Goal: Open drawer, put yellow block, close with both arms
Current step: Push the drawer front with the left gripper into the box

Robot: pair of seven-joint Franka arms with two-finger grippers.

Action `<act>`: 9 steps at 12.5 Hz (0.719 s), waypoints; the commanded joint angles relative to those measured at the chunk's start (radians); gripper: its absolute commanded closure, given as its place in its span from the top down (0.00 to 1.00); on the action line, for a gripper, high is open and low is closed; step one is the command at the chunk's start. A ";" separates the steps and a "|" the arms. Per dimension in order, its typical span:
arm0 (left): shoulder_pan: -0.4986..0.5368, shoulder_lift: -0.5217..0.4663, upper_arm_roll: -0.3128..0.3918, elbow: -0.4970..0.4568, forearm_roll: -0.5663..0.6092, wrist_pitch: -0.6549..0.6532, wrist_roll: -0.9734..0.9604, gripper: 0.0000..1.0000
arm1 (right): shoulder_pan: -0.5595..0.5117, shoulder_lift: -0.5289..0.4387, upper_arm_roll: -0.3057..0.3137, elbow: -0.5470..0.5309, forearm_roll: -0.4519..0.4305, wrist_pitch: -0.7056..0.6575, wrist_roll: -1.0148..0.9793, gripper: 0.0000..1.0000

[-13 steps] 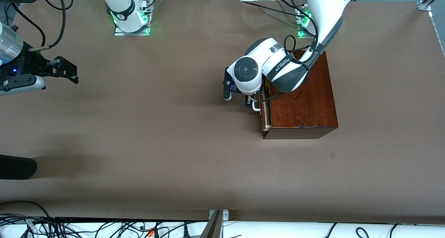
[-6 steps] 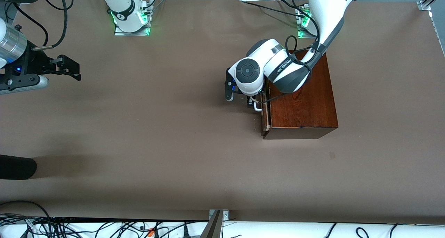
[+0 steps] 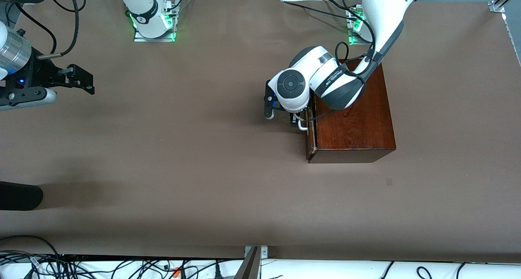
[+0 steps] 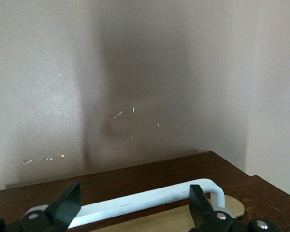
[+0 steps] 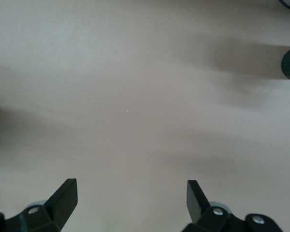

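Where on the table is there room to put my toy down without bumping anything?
Lots of bare brown table lies between the wooden box and the right arm's end, and nearer the front camera than the box. It is crowded at the drawer front: the left gripper, fingers open, sits at the white handle. The right gripper waits, open, over its end.

White handle (image 4: 150, 200), reddish-brown drawer (image 3: 311, 134)
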 commanded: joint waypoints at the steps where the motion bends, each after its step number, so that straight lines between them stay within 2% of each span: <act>1: 0.037 -0.012 0.029 -0.003 0.071 -0.024 0.027 1.00 | -0.011 -0.014 0.009 0.004 0.004 -0.016 0.017 1.00; 9: 0.037 -0.012 0.029 -0.003 0.071 -0.036 0.027 1.00 | -0.011 -0.014 0.006 0.004 0.009 -0.015 0.017 1.00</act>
